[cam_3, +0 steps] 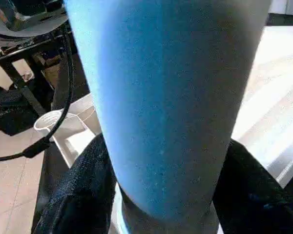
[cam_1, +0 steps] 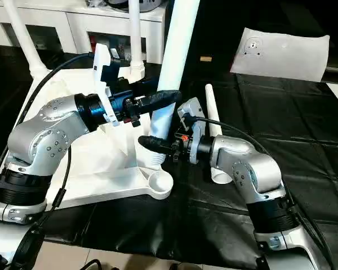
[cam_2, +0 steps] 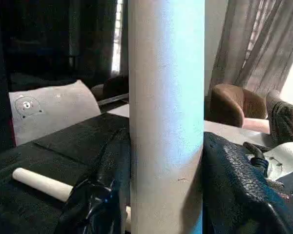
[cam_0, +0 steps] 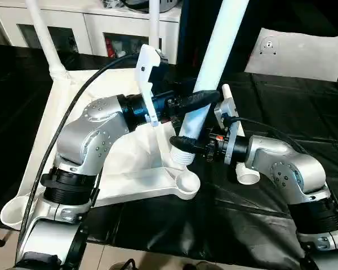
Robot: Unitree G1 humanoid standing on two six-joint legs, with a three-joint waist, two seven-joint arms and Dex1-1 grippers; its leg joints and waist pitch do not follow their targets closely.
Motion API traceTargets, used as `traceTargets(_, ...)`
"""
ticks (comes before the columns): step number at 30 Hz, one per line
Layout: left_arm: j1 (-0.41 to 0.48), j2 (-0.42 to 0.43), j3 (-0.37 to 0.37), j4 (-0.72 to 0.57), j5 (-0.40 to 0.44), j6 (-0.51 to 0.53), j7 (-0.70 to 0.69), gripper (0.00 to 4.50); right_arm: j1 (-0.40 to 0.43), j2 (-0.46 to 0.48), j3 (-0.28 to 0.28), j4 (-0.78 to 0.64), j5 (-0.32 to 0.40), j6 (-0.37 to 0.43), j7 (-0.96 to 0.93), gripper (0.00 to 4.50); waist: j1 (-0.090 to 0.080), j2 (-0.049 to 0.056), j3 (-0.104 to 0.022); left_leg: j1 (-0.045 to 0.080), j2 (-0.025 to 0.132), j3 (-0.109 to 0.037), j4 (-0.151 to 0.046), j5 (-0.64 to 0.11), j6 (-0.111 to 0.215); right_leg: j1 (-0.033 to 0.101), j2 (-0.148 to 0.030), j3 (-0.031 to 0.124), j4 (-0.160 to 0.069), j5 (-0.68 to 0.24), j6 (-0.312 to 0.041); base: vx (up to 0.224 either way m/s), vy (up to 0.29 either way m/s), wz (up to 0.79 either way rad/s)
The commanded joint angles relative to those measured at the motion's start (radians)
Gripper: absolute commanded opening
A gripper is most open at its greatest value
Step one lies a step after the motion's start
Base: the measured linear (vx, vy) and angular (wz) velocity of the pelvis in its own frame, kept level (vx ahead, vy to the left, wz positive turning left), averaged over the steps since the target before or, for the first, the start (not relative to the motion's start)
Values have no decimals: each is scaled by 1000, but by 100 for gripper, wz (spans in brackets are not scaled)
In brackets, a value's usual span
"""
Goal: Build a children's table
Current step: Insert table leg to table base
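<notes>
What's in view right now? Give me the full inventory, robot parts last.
table top: one, white, upside down on the black cover, empty round socket at its near corner.
fitted legs: two, white, upright in the far corner sockets.
held leg: one, white, upright, threaded end just above the near socket.
spare leg: one, white, lying on the black cover to the right.
flat panel: one, white, far right on the cover.
cabinets: white, glass doors, behind the table.
armchairs: two, brown and grey-brown, background.
left gripper: black jaws shut on the held leg, higher up.
right gripper: black jaws shut on it near the thread.
</notes>
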Motion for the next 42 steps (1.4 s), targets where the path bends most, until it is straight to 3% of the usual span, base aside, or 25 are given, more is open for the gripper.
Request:
traceTargets(1, -16, 6, -14, -9, 6, -12, -14, 181, -19, 1, 0, 5, -9, 1, 2, 264, 4, -9, -77, -10, 57, -11, -70, 56, 53, 71, -101, 61, -68, -230, -142, 0, 0, 0)
traceTargets(15, -18, 11, -24, -4, 25, -20, -32, 181, -17, -1, -1, -4, -5, -4, 22, 264, 4, -9, -78, -9, 58, -11, -70, 53, 49, 73, -102, 62, -68, -229, -144, 0, 0, 0)
traceTargets(16, -17, 10, -24, -5, 26, -20, -32, 181, -15, -2, 0, -5, -4, -2, 25, 236, 4, -9, -78, -9, 58, -11, -70, 54, 49, 73, -102, 62, -67, -226, -145, 0, 0, 0)
traceTargets(21, -17, 11, -27, -2, 33, -23, -40, 181, -13, 1, -2, -2, -5, -5, 28, 203, 4, -9, -79, -10, 58, -11, -69, 58, 52, 74, -102, 62, -66, -213, -150, 0, 0, 0)
traceTargets(28, -14, 11, -30, -6, 33, -22, -46, 181, -9, 8, -2, 2, -7, -14, 27, 195, 4, -7, -79, -9, 58, -12, -69, 54, 49, 73, -102, 62, -66, -212, -154, 0, 0, 0)
traceTargets(34, -13, -21, 15, -43, -38, 75, 12, 181, 3, 21, -5, -1, -11, -7, 6, 193, 4, -7, -79, -10, 57, -11, -68, 58, 48, 75, -102, 62, -64, -199, -164, 0, 0, 0)
traceTargets(37, -6, -53, 51, -87, -110, 95, 20, 251, 9, 42, -27, -1, 1, 6, -22, 193, 4, -2, -79, -10, 57, -12, -68, 55, 47, 74, -102, 61, -64, -199, -168, 0, 0, 0)
traceTargets(40, 1, -73, 72, -127, -172, 133, 36, 265, 11, 55, -39, -2, 5, 3, -39, 191, 6, -2, -80, -10, 61, -13, -68, 57, 43, 74, -104, 61, -60, -181, -185, 0, 0, 0)
traceTargets(42, 11, -98, 87, -164, -221, 159, 61, 292, 18, 79, -49, 0, -22, -54, -76, 191, 6, -4, -79, -10, 60, -11, -68, 44, 41, 74, -105, 61, -63, -191, -186, 0, 0, 0)
